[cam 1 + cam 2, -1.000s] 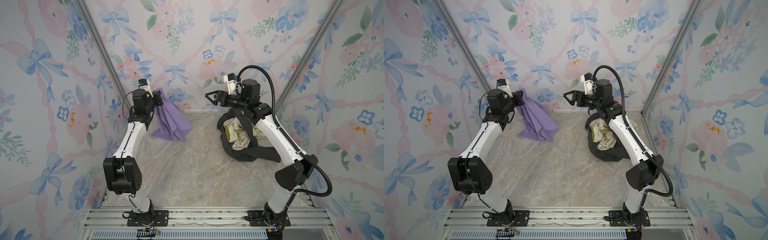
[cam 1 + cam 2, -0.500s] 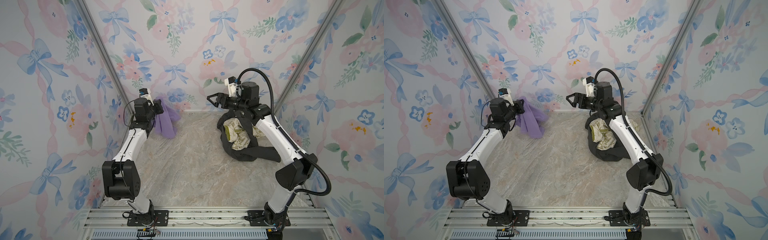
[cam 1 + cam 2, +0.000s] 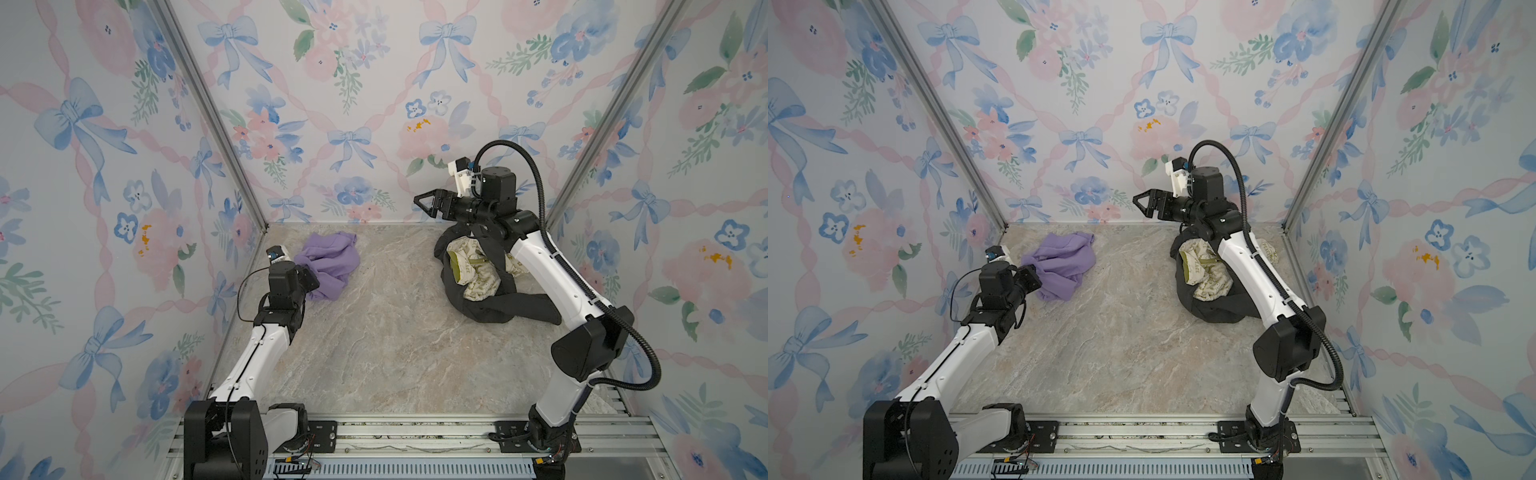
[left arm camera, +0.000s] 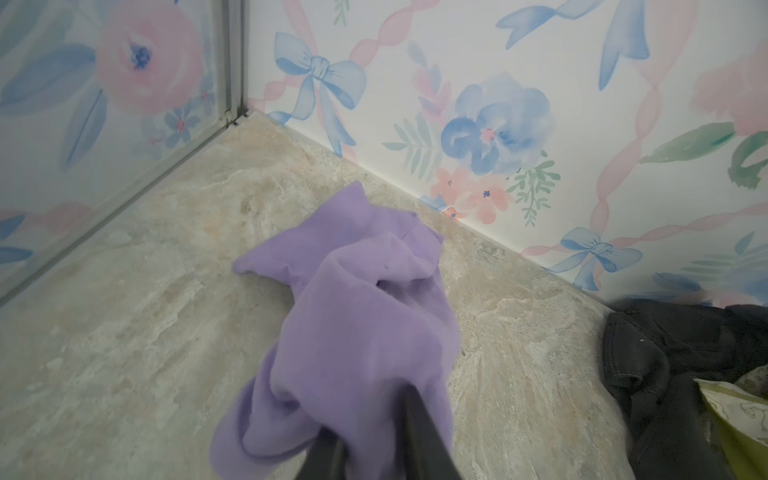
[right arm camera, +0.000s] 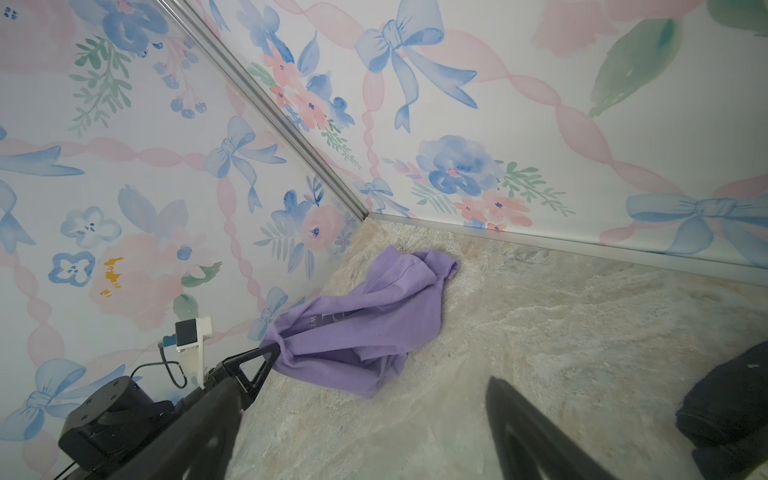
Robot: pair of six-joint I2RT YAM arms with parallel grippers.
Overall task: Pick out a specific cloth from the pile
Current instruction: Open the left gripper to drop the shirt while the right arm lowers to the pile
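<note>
The lavender cloth [image 3: 330, 264] lies crumpled on the marble-patterned table [image 3: 374, 353], in the far corner on the left arm's side, close to the floral back wall [image 3: 353, 104]. One bunched end of it sits right at the tip of the left gripper [image 3: 309, 279], and the rest spreads away from the fingers toward the wall. In the left wrist view the cloth [image 4: 353, 332] drapes over and between the dark fingers [image 4: 419, 428], which stand somewhat apart; the fabric touches them, but whether they pinch it cannot be told. From the right wrist view, the left gripper [image 5: 270, 359] meets the gathered end of the cloth [image 5: 365, 328], with faint pale lettering showing on the fabric.

Well apart from that gripper, across the bare table, is the pile [image 3: 482, 282]: a black-grey garment [image 3: 515, 307] wrapped around a cream garment with olive print [image 3: 478, 274]. In both top views the right gripper [image 3: 1144, 203] hangs in the air above the pile's far end, its jaws spread wide and holding nothing, pointed toward the cloth's side. The right arm [image 3: 552, 270] crosses over the pile.
</note>
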